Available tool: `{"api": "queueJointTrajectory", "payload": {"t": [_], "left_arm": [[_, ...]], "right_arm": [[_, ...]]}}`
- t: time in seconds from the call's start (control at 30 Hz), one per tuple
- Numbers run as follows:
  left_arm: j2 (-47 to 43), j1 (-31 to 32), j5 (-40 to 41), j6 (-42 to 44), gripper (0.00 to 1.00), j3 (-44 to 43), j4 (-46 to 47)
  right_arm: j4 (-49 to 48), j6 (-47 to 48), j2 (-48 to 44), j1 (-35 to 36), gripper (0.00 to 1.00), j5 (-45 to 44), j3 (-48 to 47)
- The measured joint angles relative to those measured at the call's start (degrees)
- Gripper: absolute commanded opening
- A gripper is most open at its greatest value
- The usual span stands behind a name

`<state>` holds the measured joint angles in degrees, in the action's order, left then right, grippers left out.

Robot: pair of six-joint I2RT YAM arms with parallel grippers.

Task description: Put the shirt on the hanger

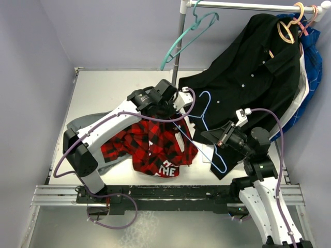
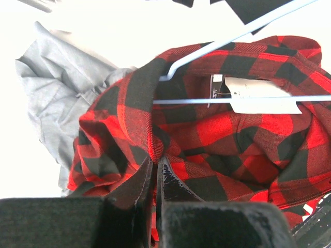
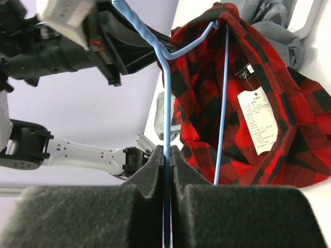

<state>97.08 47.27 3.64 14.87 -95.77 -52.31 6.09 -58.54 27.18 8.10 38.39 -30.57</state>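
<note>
The red-and-black plaid shirt [image 1: 150,147] lies bunched on the table, white letters showing at its near hem. My left gripper [image 1: 166,114] is shut on a fold of its collar edge [image 2: 153,150] and holds it lifted. The pale blue hanger [image 1: 207,124] stands tilted between the arms. My right gripper [image 1: 209,135] is shut on one of its wires [image 3: 165,103]. In the left wrist view the hanger [image 2: 232,99] crosses the open neck of the shirt, one end just inside it, near a white tag [image 2: 258,95]. The right wrist view shows the shirt [image 3: 207,103] hanging open.
A grey shirt [image 1: 77,124] lies under the plaid one at the left. A black shirt [image 1: 253,77] hangs from the rack at the back right and drapes onto the table. A teal hanger [image 1: 189,36], a tan hanger [image 1: 287,28] and a blue garment [image 1: 313,62] hang there. The rack pole [image 1: 178,57] stands behind the left gripper.
</note>
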Motion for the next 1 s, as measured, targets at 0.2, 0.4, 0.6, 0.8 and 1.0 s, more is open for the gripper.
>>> {"api": "queueJointTrajectory", "payload": {"t": [0.2, 0.4, 0.6, 0.8, 1.0], "left_arm": [[1.33, 0.00, 0.00, 0.96, 0.05, -3.91, -0.04], [2.05, 0.00, 0.09, 1.27, 0.06, -4.13, -0.09], [2.91, 0.00, 0.39, 1.81, 0.06, -4.31, -0.09], [3.45, 0.00, 1.33, 2.54, 0.06, -5.77, -0.13], [3.45, 0.00, 1.27, 2.69, 0.06, -6.34, -0.24]], "right_arm": [[-5.27, 0.04, 5.14, 2.16, 0.00, -2.86, 0.17], [-14.69, -2.89, 6.78, 3.50, 0.00, -4.07, 2.67], [-22.32, -5.46, 10.84, 10.69, 0.00, -7.98, 4.87], [-27.06, -6.71, 14.75, 14.27, 0.00, -10.45, 5.35], [-30.45, -6.86, 16.63, 14.40, 0.00, -12.17, 5.97]]}}
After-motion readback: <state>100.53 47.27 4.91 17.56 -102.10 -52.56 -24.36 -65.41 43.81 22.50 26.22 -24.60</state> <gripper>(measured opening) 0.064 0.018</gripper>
